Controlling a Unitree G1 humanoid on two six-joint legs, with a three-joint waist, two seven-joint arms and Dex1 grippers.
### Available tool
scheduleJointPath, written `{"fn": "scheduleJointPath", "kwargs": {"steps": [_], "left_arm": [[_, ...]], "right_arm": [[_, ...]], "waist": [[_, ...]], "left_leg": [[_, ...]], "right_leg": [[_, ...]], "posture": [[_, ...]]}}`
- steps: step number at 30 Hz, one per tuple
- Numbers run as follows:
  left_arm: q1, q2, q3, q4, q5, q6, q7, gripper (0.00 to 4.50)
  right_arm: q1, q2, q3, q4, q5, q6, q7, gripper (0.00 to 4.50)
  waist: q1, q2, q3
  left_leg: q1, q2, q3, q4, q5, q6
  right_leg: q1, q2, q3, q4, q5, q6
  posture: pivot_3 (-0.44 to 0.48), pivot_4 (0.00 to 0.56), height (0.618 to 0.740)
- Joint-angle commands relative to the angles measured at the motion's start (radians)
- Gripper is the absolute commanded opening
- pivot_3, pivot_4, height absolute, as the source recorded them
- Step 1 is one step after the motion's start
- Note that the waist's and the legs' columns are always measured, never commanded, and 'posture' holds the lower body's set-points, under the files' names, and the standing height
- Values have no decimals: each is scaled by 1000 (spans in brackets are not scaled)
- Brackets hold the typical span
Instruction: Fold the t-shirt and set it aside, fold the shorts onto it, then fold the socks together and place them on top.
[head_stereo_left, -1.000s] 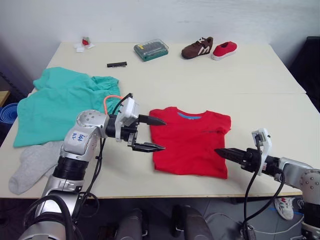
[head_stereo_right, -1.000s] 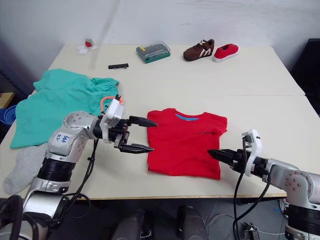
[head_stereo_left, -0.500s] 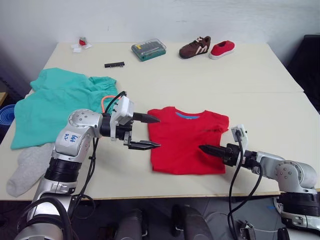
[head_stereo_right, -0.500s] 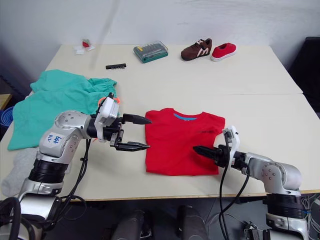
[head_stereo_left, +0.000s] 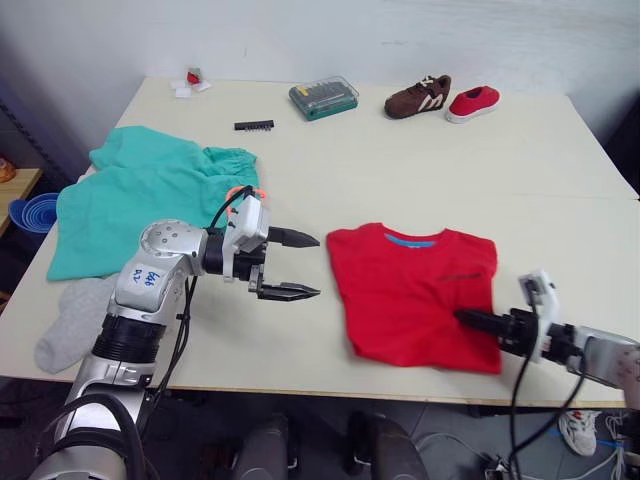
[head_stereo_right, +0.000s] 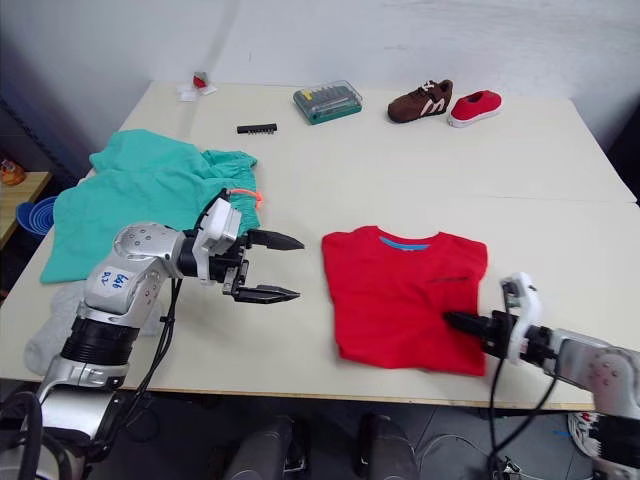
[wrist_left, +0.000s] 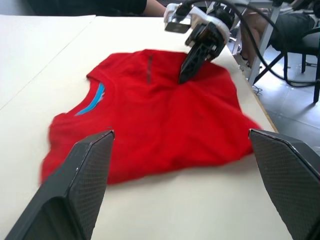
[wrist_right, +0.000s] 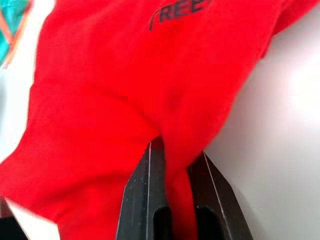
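Observation:
The red t-shirt (head_stereo_left: 415, 290) lies flat on the table, neck label away from me. My right gripper (head_stereo_left: 468, 319) is at the middle of its right side, shut on a pinch of the red cloth (wrist_right: 125, 75), which bunches between the two fingers. My left gripper (head_stereo_left: 318, 266) hovers open just left of the t-shirt, a small gap from its edge, with nothing between its fingers. The teal shorts (head_stereo_left: 140, 200) lie spread at the left, orange drawstring showing. A grey sock (head_stereo_left: 75, 320) lies at the near left corner, partly behind my left arm.
At the far edge stand a green bit case (head_stereo_left: 324, 97), a brown shoe (head_stereo_left: 420, 96) and a small red shoe (head_stereo_left: 473, 101). A black bit strip (head_stereo_left: 254, 125) lies near the shorts. A blue bowl (head_stereo_left: 35, 212) sits beyond the table's left edge.
My right gripper has closed from open onto the middle of the t-shirt's right side. A small gap now shows between the left gripper and the shirt. The whole view has shifted.

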Motion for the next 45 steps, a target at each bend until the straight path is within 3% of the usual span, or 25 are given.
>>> {"fn": "scheduleJointPath", "kwargs": {"steps": [1,9,14,27,34,40,45], "left_arm": [[-16,-15,-9,10,5,-33,-6,4500],[-25,-30,-29,5,-6,-40,-24,4500],[-29,-32,-28,-25,-19,-18,-28,4500],[25,-27,-13,-99,-33,24,9,4500],[37,-27,-13,-122,-45,40,24,4500],[30,-22,3,-113,-52,47,31,4500],[29,-7,36,-115,-66,69,58,4500]], "right_arm": [[63,-102,-124,104,-48,-38,24,39],[97,-240,-205,357,-161,-173,69,39],[-14,-290,-226,622,-241,-322,22,39],[-120,-364,-90,936,-427,-559,77,39],[-31,-433,-131,933,-432,-592,185,2155],[187,-517,-379,849,-428,-731,216,4349],[264,-459,-604,468,-325,-568,305,4469]], "waist": [[-1,0,0],[-12,2,1],[-14,4,1],[-26,8,1],[-29,9,1],[-30,16,1],[-44,18,0]], "left_leg": [[0,0,0,0,0,1],[1,2,3,0,1,1],[2,2,3,0,1,1],[2,2,4,0,4,-1],[2,2,3,0,4,-2],[2,2,4,0,4,-4],[4,3,4,0,3,-5]], "right_leg": [[0,0,0,0,0,0],[0,3,0,0,0,0],[0,4,1,2,0,0],[0,4,1,3,0,0],[0,4,1,3,0,0],[0,4,1,3,0,0],[0,5,3,4,0,0]], "posture": [[0,150,740],[0,150,740],[0,150,740],[0,150,740],[0,150,740],[0,150,740],[0,150,740]]}}
